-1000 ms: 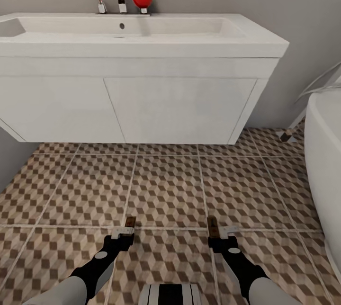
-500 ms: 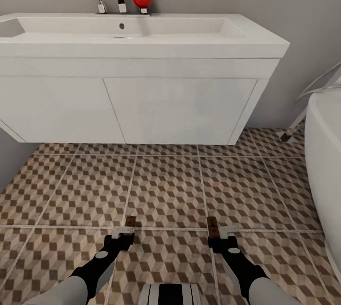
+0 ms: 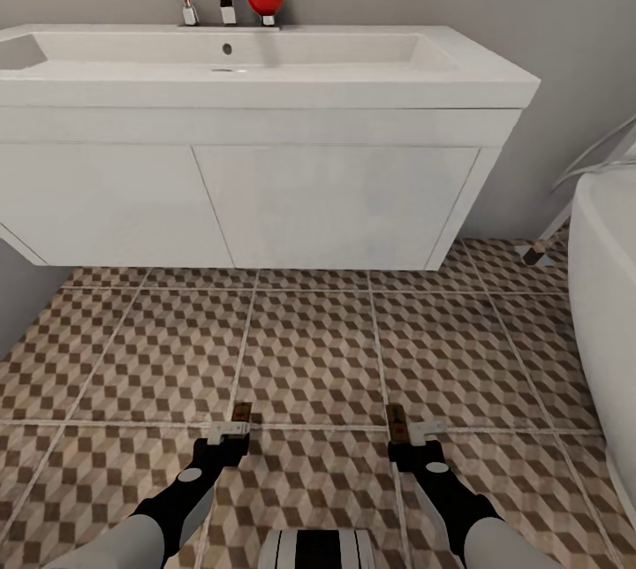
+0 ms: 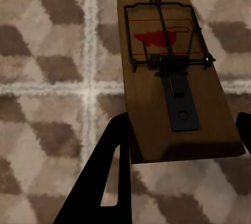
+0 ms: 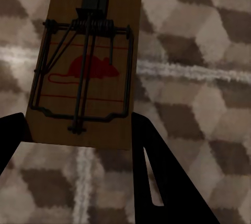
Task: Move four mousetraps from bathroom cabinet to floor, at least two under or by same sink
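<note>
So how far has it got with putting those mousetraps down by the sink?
Partway. Each gripper, left and right, holds a mousetrap above the bathroom floor, facing the sink. None lies on the tiles yet; setting them down is left.

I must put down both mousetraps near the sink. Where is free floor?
Bare floor lies between the sink and both grippers, left and right. It narrows at the right, by the bathtub.
</note>
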Controlling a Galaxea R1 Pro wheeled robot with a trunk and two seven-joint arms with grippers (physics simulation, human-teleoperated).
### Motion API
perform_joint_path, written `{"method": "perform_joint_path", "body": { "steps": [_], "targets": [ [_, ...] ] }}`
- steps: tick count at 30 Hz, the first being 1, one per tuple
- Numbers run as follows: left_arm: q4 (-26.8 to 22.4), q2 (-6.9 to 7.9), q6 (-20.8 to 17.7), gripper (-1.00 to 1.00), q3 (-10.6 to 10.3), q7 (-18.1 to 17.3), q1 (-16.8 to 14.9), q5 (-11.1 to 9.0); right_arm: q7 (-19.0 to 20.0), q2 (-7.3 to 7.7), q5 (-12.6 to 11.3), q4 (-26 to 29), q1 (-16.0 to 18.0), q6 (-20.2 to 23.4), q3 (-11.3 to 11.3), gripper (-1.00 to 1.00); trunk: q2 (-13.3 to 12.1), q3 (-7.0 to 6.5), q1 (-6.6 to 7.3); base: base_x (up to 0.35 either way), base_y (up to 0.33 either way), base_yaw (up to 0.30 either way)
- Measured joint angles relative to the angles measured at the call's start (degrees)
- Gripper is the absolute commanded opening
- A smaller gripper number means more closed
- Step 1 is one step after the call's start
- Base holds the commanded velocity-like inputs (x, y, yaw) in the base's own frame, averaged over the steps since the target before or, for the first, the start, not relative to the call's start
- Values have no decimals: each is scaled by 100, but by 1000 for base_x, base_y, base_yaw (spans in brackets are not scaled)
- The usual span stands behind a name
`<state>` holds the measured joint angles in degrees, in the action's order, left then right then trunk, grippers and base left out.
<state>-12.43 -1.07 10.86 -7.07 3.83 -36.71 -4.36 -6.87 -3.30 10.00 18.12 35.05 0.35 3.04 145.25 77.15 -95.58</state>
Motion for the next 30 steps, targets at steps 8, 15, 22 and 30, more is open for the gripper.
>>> {"method": "perform_joint_path", "body": {
  "steps": [8,15,22,30],
  "targets": [
    [6,-7,7,-100,2,2,0,-11,0,1,0,2,0,-3,3,-100,9,155,-18,0,0,0],
    [5,-2,10,-100,3,2,0,-17,0,1,0,4,0,-1,3,-100,19,310,-36,0,0,0],
    [7,0,13,-100,4,2,0,-17,0,-5,0,2,0,-6,3,-100,28,465,-54,0,0,0],
    [7,0,12,-100,11,-1,0,-17,0,-8,0,6,0,-7,3,-100,30,488,-57,0,0,0]
  ]
}}
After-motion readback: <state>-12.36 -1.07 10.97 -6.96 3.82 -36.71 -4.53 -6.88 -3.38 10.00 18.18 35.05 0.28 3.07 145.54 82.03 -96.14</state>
